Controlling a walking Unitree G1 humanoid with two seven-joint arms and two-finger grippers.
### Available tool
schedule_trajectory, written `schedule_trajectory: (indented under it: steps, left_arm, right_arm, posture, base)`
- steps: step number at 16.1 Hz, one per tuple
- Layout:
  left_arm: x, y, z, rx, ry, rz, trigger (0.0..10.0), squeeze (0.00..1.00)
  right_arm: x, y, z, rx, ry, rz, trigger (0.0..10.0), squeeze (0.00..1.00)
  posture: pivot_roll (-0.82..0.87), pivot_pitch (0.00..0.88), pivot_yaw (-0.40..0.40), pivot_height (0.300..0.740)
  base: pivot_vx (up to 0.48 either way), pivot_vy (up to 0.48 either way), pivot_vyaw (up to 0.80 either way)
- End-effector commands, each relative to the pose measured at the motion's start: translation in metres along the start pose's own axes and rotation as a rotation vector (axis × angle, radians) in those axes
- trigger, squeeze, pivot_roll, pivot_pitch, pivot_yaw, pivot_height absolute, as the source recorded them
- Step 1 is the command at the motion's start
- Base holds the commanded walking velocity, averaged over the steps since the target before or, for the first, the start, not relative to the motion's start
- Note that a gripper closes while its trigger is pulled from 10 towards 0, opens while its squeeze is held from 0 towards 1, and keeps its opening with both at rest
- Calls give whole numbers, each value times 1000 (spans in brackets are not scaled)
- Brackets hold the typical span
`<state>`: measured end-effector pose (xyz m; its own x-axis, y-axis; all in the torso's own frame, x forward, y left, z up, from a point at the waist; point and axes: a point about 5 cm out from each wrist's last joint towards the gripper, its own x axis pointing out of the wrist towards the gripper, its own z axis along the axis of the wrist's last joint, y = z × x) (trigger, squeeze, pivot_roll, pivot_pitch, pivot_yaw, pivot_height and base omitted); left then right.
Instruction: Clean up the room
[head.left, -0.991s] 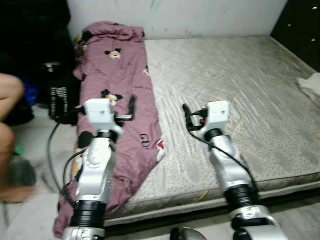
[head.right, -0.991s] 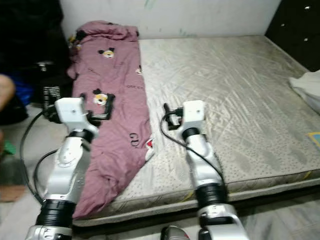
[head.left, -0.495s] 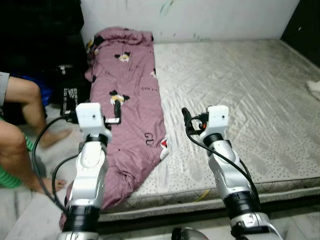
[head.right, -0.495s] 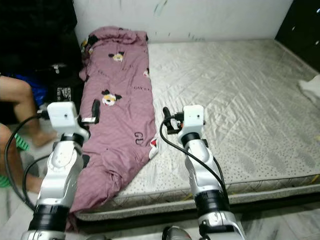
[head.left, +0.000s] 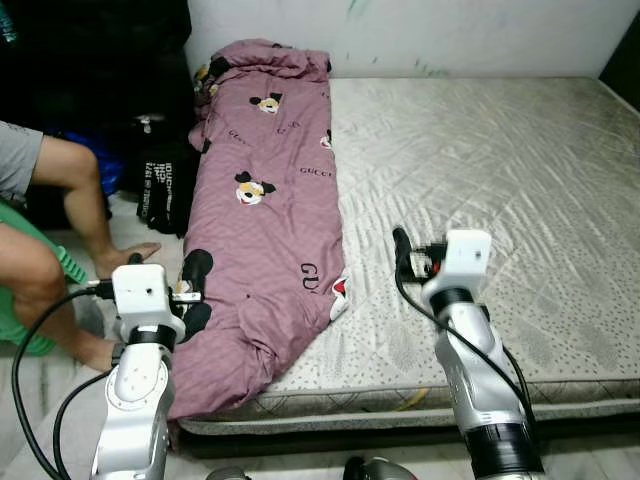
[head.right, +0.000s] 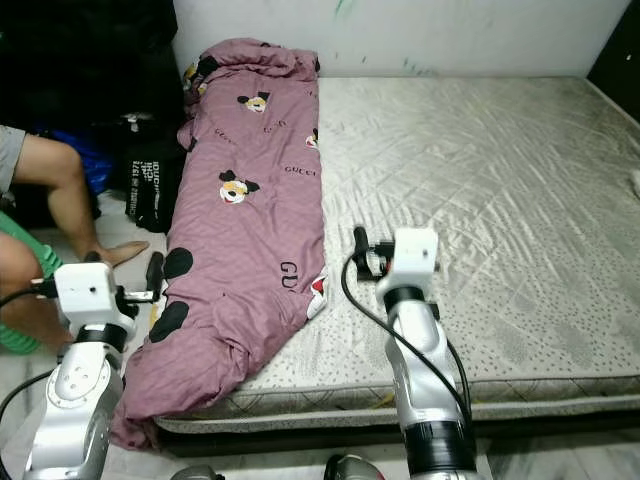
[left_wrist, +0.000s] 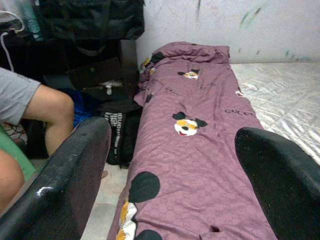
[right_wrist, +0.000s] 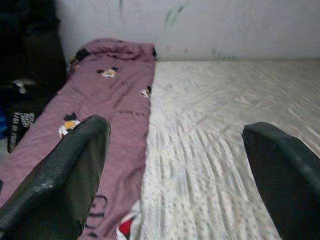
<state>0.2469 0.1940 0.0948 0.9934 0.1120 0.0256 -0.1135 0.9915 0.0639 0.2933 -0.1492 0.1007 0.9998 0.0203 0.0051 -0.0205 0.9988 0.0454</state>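
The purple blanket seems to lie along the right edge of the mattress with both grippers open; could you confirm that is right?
Not quite: the purple blanket lies along the mattress's left edge, as the left eye view shows. The left gripper and right gripper are indeed open.

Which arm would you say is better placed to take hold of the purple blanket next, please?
Probably the left. The left gripper hangs open right at the purple blanket, where its lower end droops off the mattress. The right gripper, also open, hovers over bare mattress beside the blanket.
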Motion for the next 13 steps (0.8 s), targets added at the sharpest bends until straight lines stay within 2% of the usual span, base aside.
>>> schedule_trajectory:
  steps: [1, 8, 13]
  left_arm:
    - [-2, -2, 1, 6, 8, -16, 10000, 0]
    - [-10, -3, 6, 18, 11, -19, 10000, 0]
    - [-9, -2, 10, 11, 11, -8, 10000, 0]
  right_arm:
    - [-1, 2, 5, -5, -2, -7, 10000, 0]
    - [-7, 3, 2, 0, 34, -12, 10000, 0]
    - [-7, 7, 3, 1, 39, -3, 10000, 0]
  posture:
    - [82, 27, -27, 740]
    - [89, 62, -23, 740]
    - [88, 99, -25, 740]
  base:
    - [0, 0, 0]
    - [0, 0, -754]
    - [0, 0, 0]
